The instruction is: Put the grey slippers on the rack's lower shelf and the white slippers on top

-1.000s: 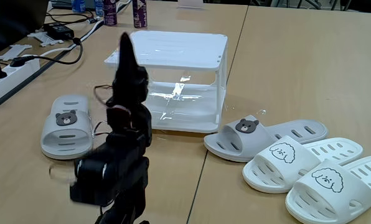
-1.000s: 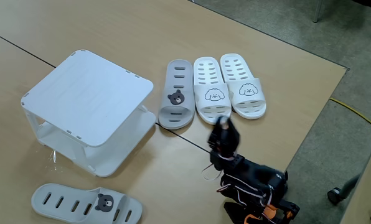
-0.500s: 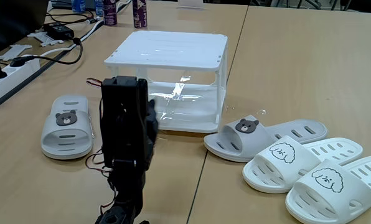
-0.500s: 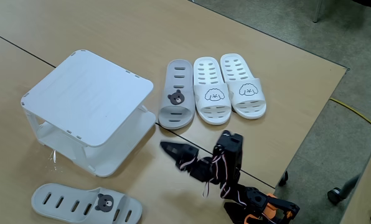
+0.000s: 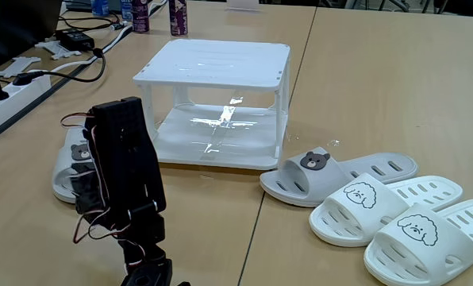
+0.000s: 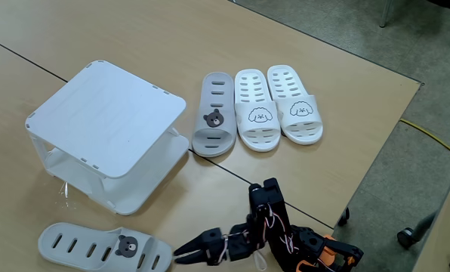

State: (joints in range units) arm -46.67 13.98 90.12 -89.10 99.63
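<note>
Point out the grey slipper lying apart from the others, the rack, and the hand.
Lone grey slipper (image 6: 104, 248), a fixed view, on its slotted strap beside the bear badge.
Rack (image 6: 108, 113), a fixed view, on the slatted top shelf.
Hand (image 6: 181, 252), a fixed view, at its fingertips.

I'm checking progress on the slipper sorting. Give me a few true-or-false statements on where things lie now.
1. The rack has a slipper on top. False: its top is bare.
2. One grey slipper lies apart from the other three. True.
3. The two white slippers lie side by side. True.
4. The gripper is shut on a white slipper. False: it holds nothing, pointing toward the lone grey slipper.
5. The other grey slipper lies beside a white one. True.
</note>
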